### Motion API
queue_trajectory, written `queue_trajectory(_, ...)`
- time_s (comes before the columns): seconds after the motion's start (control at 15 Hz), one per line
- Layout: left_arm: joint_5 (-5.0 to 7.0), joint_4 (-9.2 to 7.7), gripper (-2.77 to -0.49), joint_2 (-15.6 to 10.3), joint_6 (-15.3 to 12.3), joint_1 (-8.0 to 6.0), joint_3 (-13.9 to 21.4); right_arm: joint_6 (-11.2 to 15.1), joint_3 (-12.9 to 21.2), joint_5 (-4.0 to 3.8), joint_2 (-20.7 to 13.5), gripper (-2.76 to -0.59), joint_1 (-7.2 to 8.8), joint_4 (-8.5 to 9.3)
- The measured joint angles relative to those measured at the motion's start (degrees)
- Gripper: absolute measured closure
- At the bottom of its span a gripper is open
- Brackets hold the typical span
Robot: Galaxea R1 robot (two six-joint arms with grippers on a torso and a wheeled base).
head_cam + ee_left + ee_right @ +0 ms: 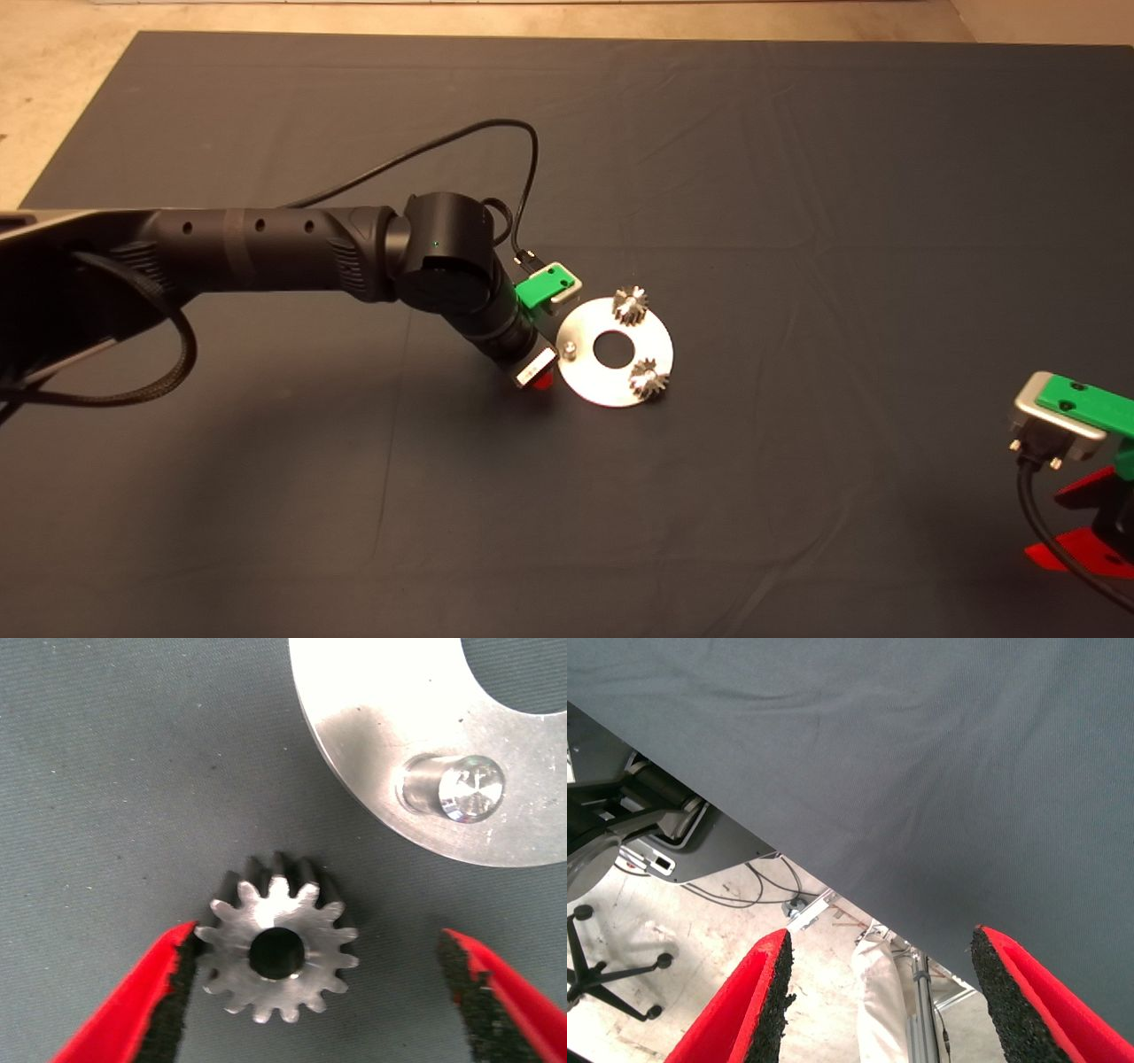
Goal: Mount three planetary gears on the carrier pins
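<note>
With two gears (631,306) already seated on the disc (585,377), we see the last gear (276,950) lying flat on the mat just beside the disc's rim, near the one bare pin (469,787). We judge that an off-centre pinch could tip or skid it, since one pad (182,979) touches its teeth while the other stands well clear. Our left tool (314,992) is about half open around the gear and grips nothing. Our right tool (877,992) waits open at the mat's lower right edge.
</note>
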Motion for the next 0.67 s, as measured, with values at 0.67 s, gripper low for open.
queue_trajectory(0.67, -3.72, 0.0, -1.37, -0.4, 0.0, 0.0, 0.0, -0.1, 0.0, 0.0, 0.0, -1.47, 0.02, 0.0)
